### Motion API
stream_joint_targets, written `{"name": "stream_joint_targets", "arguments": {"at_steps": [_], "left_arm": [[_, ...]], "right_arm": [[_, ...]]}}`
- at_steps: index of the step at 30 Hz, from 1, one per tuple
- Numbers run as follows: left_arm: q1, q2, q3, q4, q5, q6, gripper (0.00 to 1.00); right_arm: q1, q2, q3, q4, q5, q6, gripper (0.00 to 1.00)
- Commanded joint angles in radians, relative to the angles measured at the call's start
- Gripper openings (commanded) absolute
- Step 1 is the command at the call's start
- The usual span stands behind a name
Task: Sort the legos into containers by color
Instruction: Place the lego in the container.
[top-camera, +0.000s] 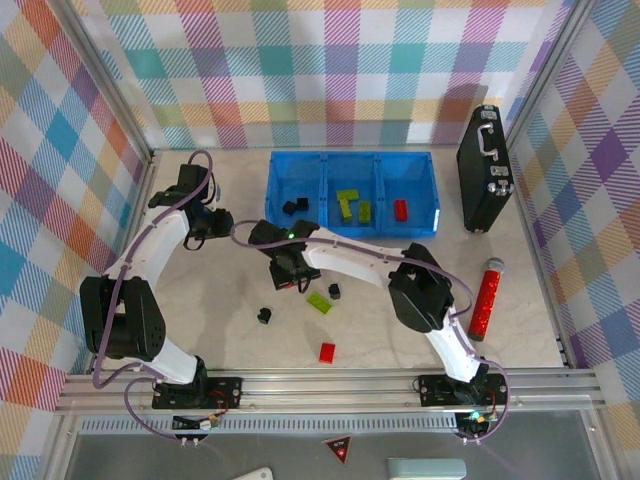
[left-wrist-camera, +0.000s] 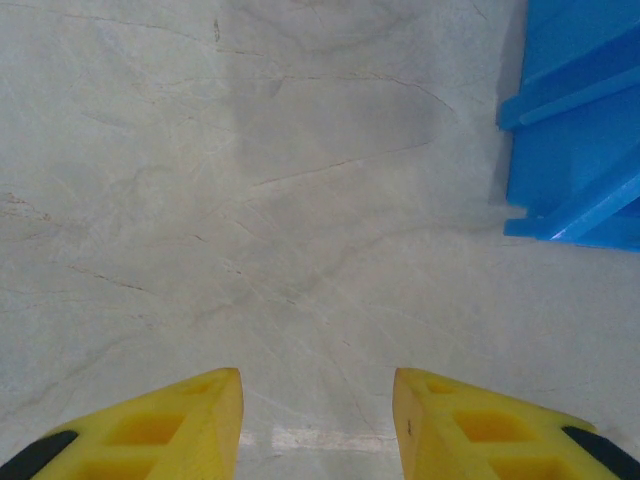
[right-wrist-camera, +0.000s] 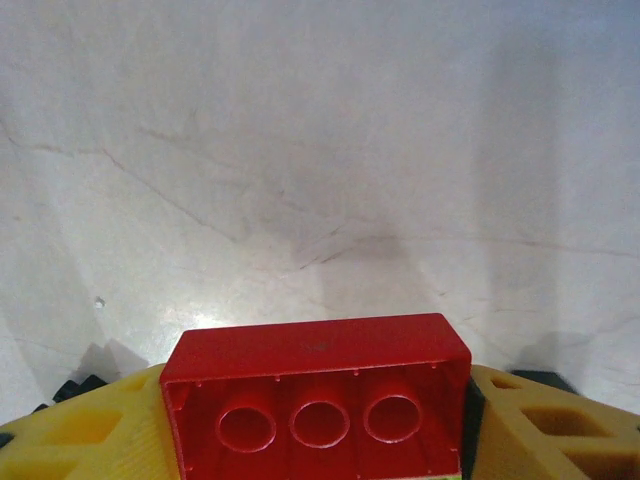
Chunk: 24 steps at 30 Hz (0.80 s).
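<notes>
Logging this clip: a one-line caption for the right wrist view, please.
Right gripper clasps a red Lego brick, hollow underside toward camera, marbled table beyond.

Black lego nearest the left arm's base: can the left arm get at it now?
Probably yes: the black lego lies in the open, and the left fingers are apart and empty. The right fingers, holding a red lego, hang close by.

Yellow jaws at bottom edge, standing apart, nothing between them. Pale veined bench (left-wrist-camera: 250, 200) beneath. Blue tray (left-wrist-camera: 580, 130) corner at upper right, resting on bench.
</notes>
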Motion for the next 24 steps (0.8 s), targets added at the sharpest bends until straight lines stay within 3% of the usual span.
{"name": "stream_joint_targets", "arguments": {"at_steps": [1, 16, 24], "left_arm": [[0.011, -0.009, -0.010, -0.003, 0.005, 0.014, 0.43], [0.011, -0.004, -0.010, -0.006, 0.003, 0.016, 0.43], [0.011, -0.004, -0.010, -0.006, 0.001, 0.017, 0.43]], "right_arm": [[-0.032, -0.077, -0.013, -0.035, 0.024, -0.044, 0.62], [-0.244, -0.348, -0.316, -0.023, 0.020, -0.126, 0.62], [-0.399, -0.456, -0.391, -0.027, 0.019, -0.187, 0.62]]}}
